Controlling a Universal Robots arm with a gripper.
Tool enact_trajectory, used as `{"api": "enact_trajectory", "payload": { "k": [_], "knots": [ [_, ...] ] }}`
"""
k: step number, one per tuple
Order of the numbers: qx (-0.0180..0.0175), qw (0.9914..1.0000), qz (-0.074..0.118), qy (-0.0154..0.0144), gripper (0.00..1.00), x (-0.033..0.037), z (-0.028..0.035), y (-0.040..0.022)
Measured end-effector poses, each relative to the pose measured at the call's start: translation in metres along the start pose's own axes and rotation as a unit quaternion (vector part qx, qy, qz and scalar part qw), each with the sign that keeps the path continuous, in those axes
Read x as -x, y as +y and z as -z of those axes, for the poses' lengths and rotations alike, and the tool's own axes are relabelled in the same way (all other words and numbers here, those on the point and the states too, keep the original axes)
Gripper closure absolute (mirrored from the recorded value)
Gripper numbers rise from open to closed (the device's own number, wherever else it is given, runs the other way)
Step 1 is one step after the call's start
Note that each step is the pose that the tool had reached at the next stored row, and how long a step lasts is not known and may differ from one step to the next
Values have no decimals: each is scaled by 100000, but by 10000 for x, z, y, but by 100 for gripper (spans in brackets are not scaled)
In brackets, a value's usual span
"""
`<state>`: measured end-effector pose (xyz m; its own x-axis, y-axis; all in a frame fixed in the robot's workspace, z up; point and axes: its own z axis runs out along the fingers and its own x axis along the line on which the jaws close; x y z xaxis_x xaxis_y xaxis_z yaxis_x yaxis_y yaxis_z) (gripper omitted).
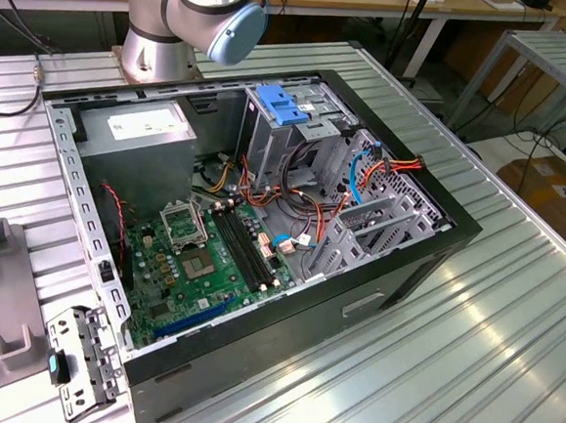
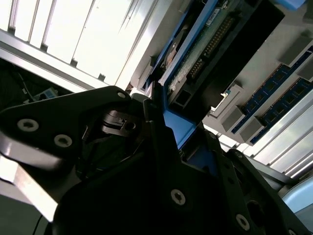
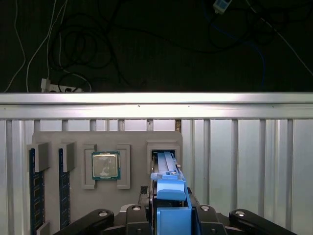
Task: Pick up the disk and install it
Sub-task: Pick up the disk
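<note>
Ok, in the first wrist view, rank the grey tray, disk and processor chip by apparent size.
grey tray
disk
processor chip
The disk is close to the camera, so its place is unsure.

Exterior view: high, oblique, over open case (image 1: 463, 226). Both wrist views: close, sharing disk (image 3: 171, 193) (image 2: 195, 54).

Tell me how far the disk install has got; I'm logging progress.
Done: the tool is shut on the disk, gripping its blue frame. In hand: the disk is at its slot in the grey holder tray; whether it is lifted clear, I cannot tell. Left: installing it in the open computer case.
</note>
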<state>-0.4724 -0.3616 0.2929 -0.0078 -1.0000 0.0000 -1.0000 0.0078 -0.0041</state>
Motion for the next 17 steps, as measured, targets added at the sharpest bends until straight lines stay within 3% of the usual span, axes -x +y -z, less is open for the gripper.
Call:
{"api": "enact_trajectory", "payload": {
  "k": [10, 13, 16, 17],
  "knots": [
    [3, 100000, -2, 3, 63, 0, 62, 0],
    [1, 100000, -2, 3, 63, 0, 160, -1],
    [0, 100000, 0, 100, 63, 0, 436, -2],
    [-12, 100000, -3, 94, 63, 0, 437, -2]
  ]
}}
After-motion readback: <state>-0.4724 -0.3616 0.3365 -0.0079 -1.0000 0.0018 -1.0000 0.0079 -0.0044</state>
